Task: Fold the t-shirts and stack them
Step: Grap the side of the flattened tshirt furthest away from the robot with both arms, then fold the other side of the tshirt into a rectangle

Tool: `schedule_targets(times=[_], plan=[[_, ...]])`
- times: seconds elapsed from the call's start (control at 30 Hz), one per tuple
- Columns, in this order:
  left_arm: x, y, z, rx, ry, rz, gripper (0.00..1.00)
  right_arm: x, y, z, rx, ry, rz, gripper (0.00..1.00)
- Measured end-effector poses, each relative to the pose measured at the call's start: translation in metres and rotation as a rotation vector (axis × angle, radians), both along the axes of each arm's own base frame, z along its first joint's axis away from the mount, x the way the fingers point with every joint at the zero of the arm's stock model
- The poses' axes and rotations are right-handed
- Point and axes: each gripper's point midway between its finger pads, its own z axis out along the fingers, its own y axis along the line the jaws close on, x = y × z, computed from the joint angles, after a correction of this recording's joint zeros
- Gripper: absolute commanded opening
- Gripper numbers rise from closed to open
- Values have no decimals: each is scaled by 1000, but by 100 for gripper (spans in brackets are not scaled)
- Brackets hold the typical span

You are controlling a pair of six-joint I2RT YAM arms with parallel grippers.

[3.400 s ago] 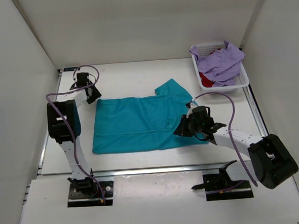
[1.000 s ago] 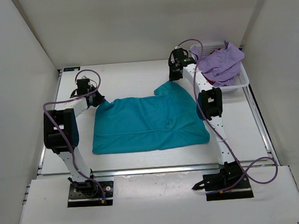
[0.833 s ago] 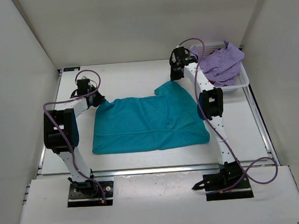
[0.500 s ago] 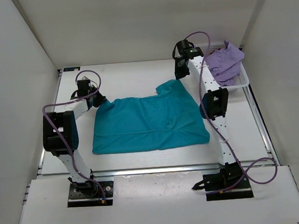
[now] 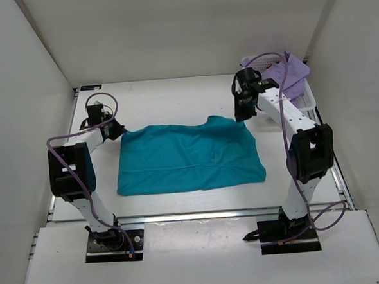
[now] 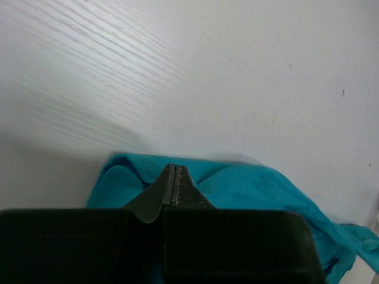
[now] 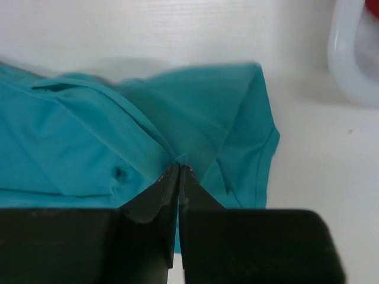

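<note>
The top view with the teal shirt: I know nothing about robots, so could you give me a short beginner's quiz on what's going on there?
1. True or false: the soft teal cloth t-shirt lies inside the white plastic mesh basket.
2. Choose one. The left gripper is: A) open above the table, B) shut on the teal t-shirt's far edge, C) shut on the basket rim.
3. Fill in the gap: the light lavender purple cloth t-shirt lies in the ____.

Key
1. False. It lies spread on the white table.
2. B.
3. Basket.
</note>
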Motion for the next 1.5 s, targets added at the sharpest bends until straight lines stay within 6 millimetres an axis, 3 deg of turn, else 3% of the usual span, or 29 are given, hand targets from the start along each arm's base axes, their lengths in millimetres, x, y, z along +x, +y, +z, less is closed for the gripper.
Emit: schedule_targets(times=[0.13,0.27,0.47,0.57,0.8,1.03,1.13,1.27,1.37,1.5], plan=[[-5,14,-2,15,18,18,0,-25,-14,-24,9,32,-30,0],[-19,16,11,37,3,17,0,-43,-17,-34,38,21,-38,1],[-32,16,57,58,-106,17,0,-65,-24,-22,97,-60,-60,0],[-39,19,69,64,-140,23,0,-77,-29,-16,124,-103,-80,0],[-74,27,48,58,-89,50,0,-116,-36,-35,153,-98,-115,0],[-108,27,22,75,-25,63,0,-141,-41,-52,184,-112,-159,0],[-120,28,9,71,8,71,13,-159,-44,-77,183,-52,-183,0],[-137,36,-6,45,51,113,40,-180,-42,-100,173,17,-185,14],[-135,43,4,27,16,152,45,-181,-37,-97,179,4,-175,23],[-126,40,42,20,-118,166,34,-176,-31,-81,175,-55,-153,28]])
